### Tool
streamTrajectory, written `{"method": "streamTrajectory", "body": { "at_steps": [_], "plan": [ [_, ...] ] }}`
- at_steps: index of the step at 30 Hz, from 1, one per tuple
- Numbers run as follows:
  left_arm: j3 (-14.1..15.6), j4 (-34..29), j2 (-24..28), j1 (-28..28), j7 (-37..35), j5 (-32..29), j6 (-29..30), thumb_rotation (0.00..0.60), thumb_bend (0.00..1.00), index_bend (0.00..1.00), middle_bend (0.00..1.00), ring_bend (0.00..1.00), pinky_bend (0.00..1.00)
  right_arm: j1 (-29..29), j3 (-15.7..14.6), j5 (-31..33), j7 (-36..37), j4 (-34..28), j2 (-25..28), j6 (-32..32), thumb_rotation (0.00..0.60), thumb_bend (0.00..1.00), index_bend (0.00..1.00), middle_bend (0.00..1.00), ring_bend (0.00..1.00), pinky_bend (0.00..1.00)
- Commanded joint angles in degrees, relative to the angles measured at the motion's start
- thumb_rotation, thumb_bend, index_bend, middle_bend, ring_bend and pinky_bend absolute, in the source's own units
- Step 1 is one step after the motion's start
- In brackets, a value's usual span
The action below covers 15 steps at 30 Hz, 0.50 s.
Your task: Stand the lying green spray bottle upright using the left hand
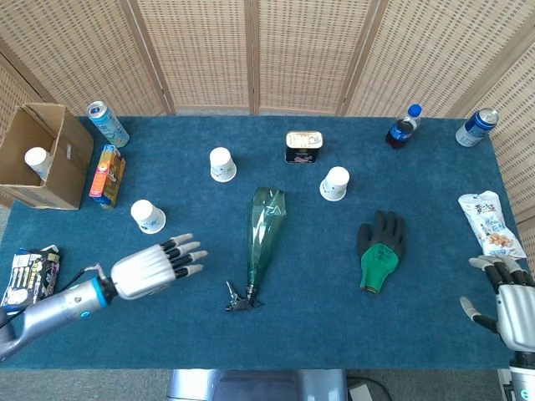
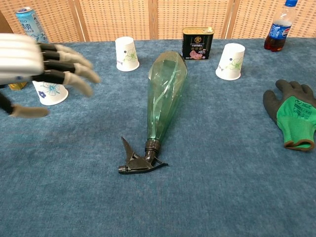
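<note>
Left hand (image 1: 155, 269) hovers over the blue cloth (image 1: 301, 334), fingers spread wide and straight, holding nothing; it is well apart from the green spray bottle (image 1: 265, 232), to that bottle's left. Right hand (image 1: 516, 301) at the near right table edge, fingers apart, empty.

Spray bottle lies flat mid-table, black trigger head (image 2: 139, 159) toward the robot, base pointing away.

Counts: three paper cups on the cloth (image 1: 221, 164) (image 1: 335, 183) (image 1: 148, 215), one more inside the cardboard box (image 1: 42, 154); two cans, one far left (image 1: 108, 123), one far right (image 1: 477, 127); one tin (image 1: 303, 146); one cola bottle (image 1: 404, 126); one green-and-black glove (image 1: 380, 250).
</note>
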State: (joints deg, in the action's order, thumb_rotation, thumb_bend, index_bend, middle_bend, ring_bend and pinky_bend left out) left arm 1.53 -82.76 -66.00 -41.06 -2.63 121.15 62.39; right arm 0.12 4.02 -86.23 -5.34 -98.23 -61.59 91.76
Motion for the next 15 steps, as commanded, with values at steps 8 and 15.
{"method": "streamTrajectory", "body": {
  "at_steps": [8,15],
  "plan": [
    [0.1,8.0,-7.2,-9.3,-1.2,3.9,-2.1,0.6,0.42,0.2,0.12,0.11,0.11,-1.2,0.2,0.7,0.6,0.0,0.7,1.1,0.6,0.26,0.28,0.29,0.18,0.32],
    [-0.2,14.1,-12.8,-15.4,-0.5,4.9,-2.9,0.6,0.42,0.2,0.12,0.1,0.1,-1.9,0.5,1.6,1.6,0.5,0.8,1.6,0.6,0.26,0.28,0.29,0.18,0.32]
  ]
}}
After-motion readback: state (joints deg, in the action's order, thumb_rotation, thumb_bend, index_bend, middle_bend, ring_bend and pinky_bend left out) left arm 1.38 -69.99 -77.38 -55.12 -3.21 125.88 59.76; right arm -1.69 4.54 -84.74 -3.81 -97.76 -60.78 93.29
